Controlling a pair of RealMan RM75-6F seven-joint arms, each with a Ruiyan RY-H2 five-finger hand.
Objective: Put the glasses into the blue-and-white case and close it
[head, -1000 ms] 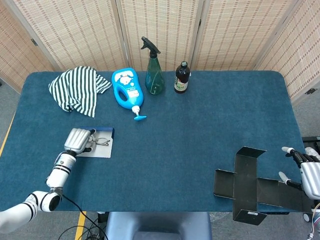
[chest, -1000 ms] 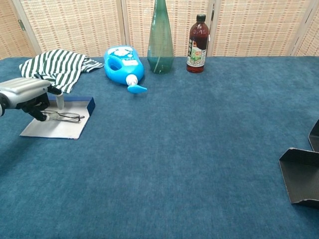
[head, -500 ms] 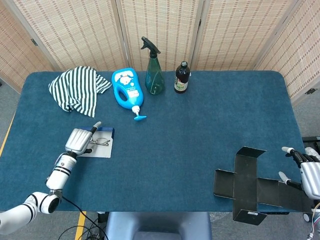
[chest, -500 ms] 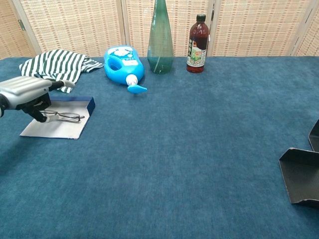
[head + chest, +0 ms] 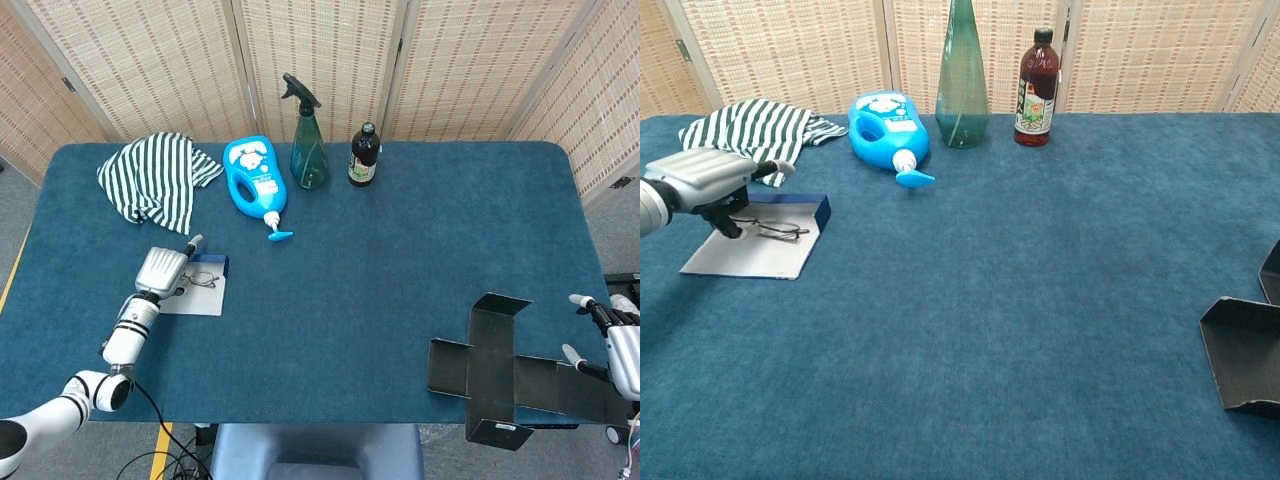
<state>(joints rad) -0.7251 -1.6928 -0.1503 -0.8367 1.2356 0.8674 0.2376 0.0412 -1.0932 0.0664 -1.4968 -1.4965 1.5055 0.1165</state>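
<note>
The blue-and-white case lies open and flat near the table's left front. The thin wire glasses rest on its white inside, beside the blue rim. My left hand hovers over the case's left part. One finger points out to the right and the dark lower fingers curl down at the glasses' left end; whether they pinch it is unclear. My right hand sits at the table's right front edge with fingers apart, holding nothing, and only the head view shows it.
A striped cloth, a blue detergent bottle, a green spray bottle and a dark bottle line the far side. A flattened black box lies at the right front.
My left hand has shifted slightly away from me over the case, and one finger swung from pointing down to pointing right. The glasses barely moved. The right hand is about unchanged.
</note>
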